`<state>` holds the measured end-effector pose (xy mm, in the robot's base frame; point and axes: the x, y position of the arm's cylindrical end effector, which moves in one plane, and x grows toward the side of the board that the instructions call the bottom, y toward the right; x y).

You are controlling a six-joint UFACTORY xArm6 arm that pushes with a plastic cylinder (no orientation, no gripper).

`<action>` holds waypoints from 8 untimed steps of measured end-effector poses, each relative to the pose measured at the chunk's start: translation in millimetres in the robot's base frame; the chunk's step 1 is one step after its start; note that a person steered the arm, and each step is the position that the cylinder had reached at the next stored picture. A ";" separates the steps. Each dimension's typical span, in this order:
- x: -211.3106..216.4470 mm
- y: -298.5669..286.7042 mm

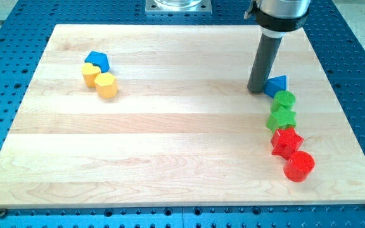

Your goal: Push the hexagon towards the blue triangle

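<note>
Pale smooth matt wooden board (170,139), blue perforated metal table (360,50) around it, dark matt rod (263,63), yellow plastic hexagon block (106,85), blue plastic triangle block (276,84) near the board's right edge

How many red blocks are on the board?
2. The red star sits near the view's right edge, just below the green blocks. The red cylinder is right below the star, lowest in that row. No others show, and none seem hidden.

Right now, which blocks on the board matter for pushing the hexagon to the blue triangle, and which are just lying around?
For the job: yellow hexagon, blue triangle, my tip just left of the triangle.

Lying about: blue block, yellow heart, green circle, green star, red star, red cylinder.
</note>
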<state>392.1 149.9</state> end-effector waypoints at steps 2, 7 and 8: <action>-21.9 28.6; -61.5 84.4; 2.5 -43.7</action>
<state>394.6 106.2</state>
